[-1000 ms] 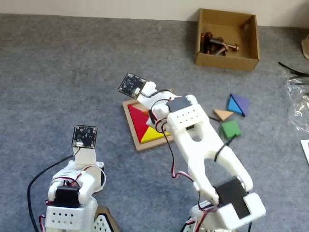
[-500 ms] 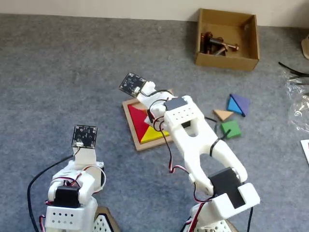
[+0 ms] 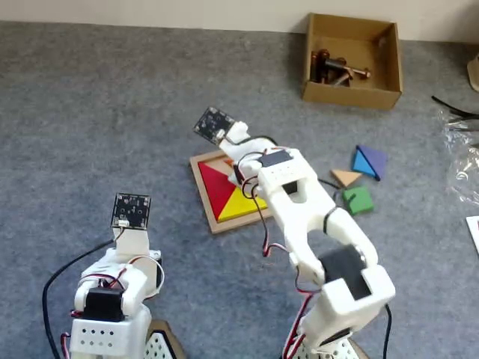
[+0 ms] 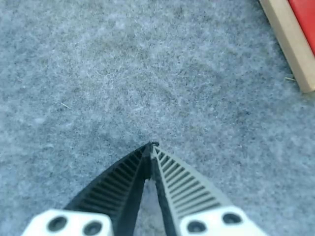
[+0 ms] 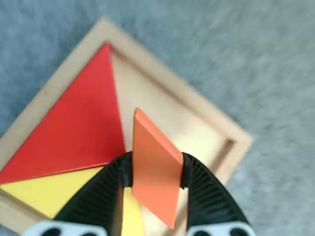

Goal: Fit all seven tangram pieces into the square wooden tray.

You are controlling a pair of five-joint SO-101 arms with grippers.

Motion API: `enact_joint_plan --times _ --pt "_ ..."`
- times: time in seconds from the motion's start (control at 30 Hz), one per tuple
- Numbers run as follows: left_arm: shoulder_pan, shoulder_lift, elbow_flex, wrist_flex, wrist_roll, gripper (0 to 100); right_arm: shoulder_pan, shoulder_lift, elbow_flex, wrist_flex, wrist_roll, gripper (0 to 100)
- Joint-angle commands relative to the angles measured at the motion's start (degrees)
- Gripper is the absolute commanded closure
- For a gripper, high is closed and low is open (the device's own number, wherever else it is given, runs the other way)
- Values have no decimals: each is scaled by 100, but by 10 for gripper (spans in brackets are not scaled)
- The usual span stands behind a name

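Closest in, the left gripper [image 4: 150, 146] hangs over the grey felt table [image 4: 98, 73] with its ribbed jaws pressed together on nothing. It sits well apart from the square wooden tray [image 4: 290, 54], so nothing braces that tray. A downward push from the other arm could slide or turn it on the felt.

Farther out, the right gripper [image 5: 155, 169] clamps the flat orange parallelogram piece [image 5: 153, 182] by its two long edges. The piece is held tilted over the tray's bare wood, just beside the large red triangle [image 5: 74, 130] and the large yellow triangle [image 5: 44, 191], which are both seated. Released at this tilt, it would likely prop on the red triangle's edge or on the tray's rim rather than drop flat. Lowered at the wrong angle, it may wedge against the seated triangles or lift them. It could also take up room the other pieces need.

Beyond the tray, four pieces wait on the felt: a green square [image 3: 358, 200], a small tan triangle [image 3: 346, 177], and a blue triangle [image 3: 364, 161] touching a purple piece [image 3: 376, 158]. They lie close together, so a later grab for one risks nudging its neighbour.
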Motion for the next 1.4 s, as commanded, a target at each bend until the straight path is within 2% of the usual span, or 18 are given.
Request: enact_joint_plan --times 0.0,0.67,1.03,1.37 --pt "92 -40 110 -18 35 995 92 57 -391 -110 -53 969" --pt "92 -40 110 -18 35 995 488 92 -330 -338 -44 969" --pt "92 -40 110 -18 35 995 514 92 -330 927 -53 969" --pt "92 -40 110 -18 35 995 523 92 -338 1191 -53 969"
